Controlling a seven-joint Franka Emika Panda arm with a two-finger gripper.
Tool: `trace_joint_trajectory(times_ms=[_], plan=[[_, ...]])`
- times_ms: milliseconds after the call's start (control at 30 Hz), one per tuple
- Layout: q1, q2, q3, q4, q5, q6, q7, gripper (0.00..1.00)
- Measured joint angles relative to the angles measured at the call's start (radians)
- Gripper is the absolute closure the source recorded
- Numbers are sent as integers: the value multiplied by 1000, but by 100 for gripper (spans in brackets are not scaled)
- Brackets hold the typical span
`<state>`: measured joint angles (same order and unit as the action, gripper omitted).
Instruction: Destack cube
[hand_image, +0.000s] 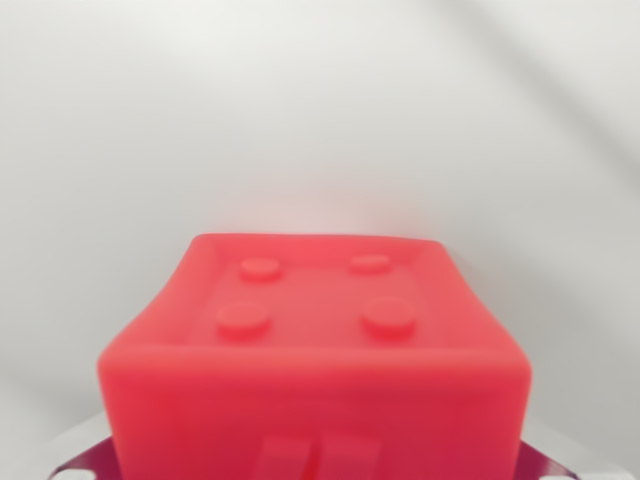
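Red fills the low middle of the wrist view: a big soft-looking cube (315, 350) with four round bumps on its top face. It sits very close to the camera, so close that its near side is blurry.

At the lower left corner of the frame, a small dark purple piece (88, 462) pokes out from under the cube. A matching bit shows at the lower right corner. I cannot tell if this is another cube below, or part of the end effector.

Behind it all, the desk (320, 110) is plain pale grey, with nothing else on it that I can see.

How far along is the job? I think the cube may be lifted off its stack, since it hangs so near the camera, but the view does not show a stack at all. So I cannot say for sure what is done or what is left.

No fingers of the end effector show clearly. Whether it is clenched on the cube or let go, I cannot tell.
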<state>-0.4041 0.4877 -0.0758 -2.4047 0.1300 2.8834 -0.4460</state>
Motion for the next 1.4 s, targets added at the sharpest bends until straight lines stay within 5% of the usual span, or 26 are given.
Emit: trace_joint_trajectory(times_ms=[1033,1400], plan=[[0,-5,-1,-1,0,-3,0,0],[15,-65,-17,-17,-4,-45,4,0]])
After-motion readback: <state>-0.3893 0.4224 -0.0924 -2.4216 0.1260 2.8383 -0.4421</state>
